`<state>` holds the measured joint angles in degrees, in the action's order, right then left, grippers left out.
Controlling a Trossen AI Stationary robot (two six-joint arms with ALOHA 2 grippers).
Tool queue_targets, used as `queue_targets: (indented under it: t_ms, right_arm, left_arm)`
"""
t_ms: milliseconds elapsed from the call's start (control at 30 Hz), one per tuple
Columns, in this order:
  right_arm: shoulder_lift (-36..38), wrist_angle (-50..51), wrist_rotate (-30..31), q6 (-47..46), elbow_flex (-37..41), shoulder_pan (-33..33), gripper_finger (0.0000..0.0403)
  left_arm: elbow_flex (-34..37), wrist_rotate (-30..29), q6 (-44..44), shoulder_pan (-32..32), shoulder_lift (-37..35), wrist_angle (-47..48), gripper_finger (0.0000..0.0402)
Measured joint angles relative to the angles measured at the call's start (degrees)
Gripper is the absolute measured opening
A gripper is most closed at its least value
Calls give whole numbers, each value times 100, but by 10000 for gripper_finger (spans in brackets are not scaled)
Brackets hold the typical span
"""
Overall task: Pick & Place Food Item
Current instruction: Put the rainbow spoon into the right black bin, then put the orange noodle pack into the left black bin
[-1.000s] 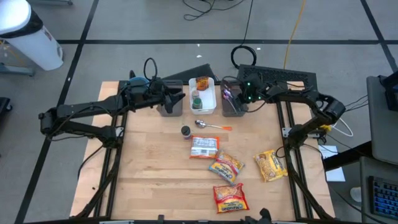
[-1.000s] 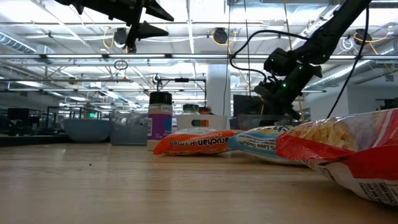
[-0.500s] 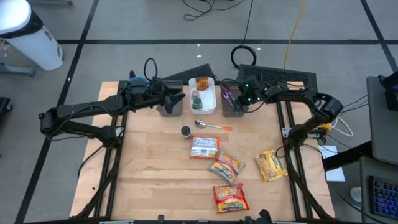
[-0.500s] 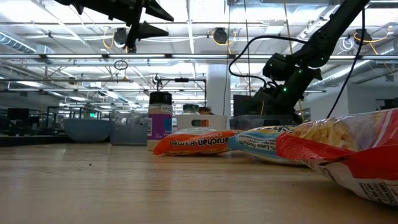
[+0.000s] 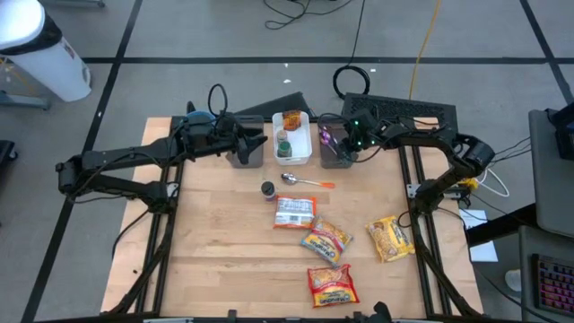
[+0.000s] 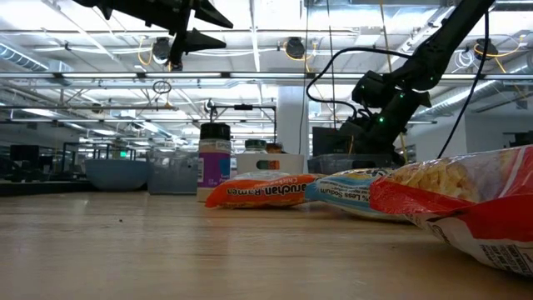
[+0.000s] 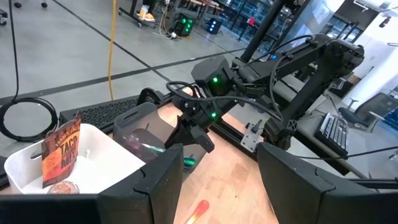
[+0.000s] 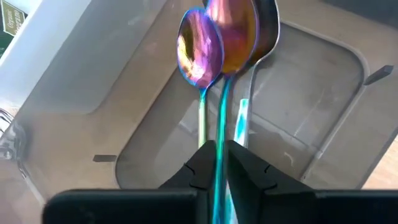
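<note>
My right gripper is shut on an iridescent spoon over the grey bin at the back right of the table. Two more spoons show beside it in that bin. My left gripper is open and empty, high over the other grey bin; it also shows in the high view. An orange ramen packet and three snack bags lie flat on the table. A spice jar stands by them. My right gripper pinches the spoon's thin handle between its two fingers. The fingers lie along the handle, and the spoon's bowl points away from them over the bin. Whether the bowl rests on the bin's wall or floor, I cannot tell.
A white tray between the two bins holds a taco seasoning packet and a green can. A spoon with an orange handle lies in front of the tray. Free wood lies at the table's left and near left.
My right gripper has sunk a little over the grey bin and tipped more level, still shut on the spoon, then has kept still.
</note>
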<state>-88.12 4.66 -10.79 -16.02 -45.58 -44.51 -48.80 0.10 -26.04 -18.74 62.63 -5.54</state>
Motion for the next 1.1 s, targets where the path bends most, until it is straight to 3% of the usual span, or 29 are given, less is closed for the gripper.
queue_targets:
  t_ms: [300,467,733,967,1100]
  right_arm:
    - [0,-244,-27,-212,0,0,101]
    - [54,-814,-498,-389,1,-2,124]
    - [496,-1240,-592,-601,9,-2,124]
    - [964,-1760,-584,-1561,9,-2,123]
    - [1181,-2553,-585,-2231,9,20,125]
  left_arm:
    - [0,1,82,-2,0,85,214]
    - [0,7,311,-4,-23,207,214]
    - [-4,10,492,-166,-713,648,214]
    - [-6,-9,537,-326,-1462,1119,214]
    - [-4,-28,748,-341,-1788,1179,214]
